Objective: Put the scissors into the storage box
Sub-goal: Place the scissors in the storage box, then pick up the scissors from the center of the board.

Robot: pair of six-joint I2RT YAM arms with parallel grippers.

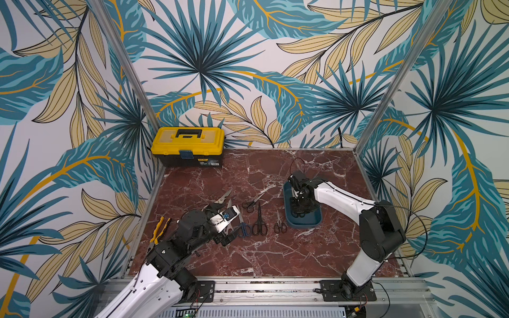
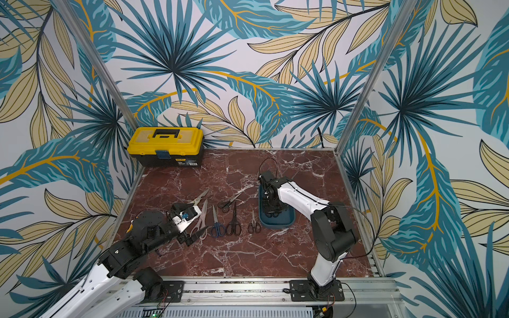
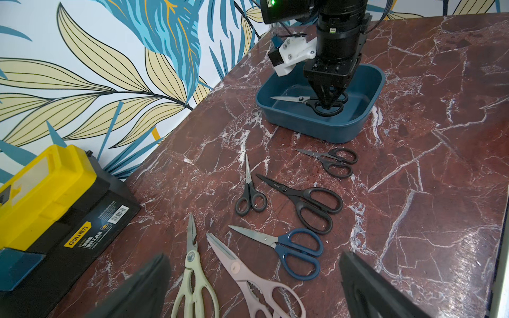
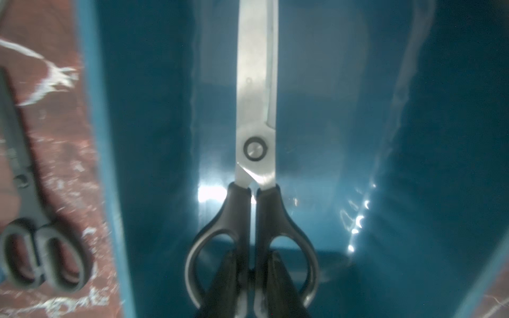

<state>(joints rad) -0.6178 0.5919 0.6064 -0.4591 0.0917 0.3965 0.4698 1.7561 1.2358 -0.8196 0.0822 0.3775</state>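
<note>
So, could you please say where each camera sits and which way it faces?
Top views: high over the arm bases, looking down at the table; left arm, right arm show.
Left wrist: faces across the table to the storage box; open left gripper frames it.
Right wrist: looks into the box at black-handled scissors the right gripper pinches.
Shared: both wrist views show those scissors.
</note>
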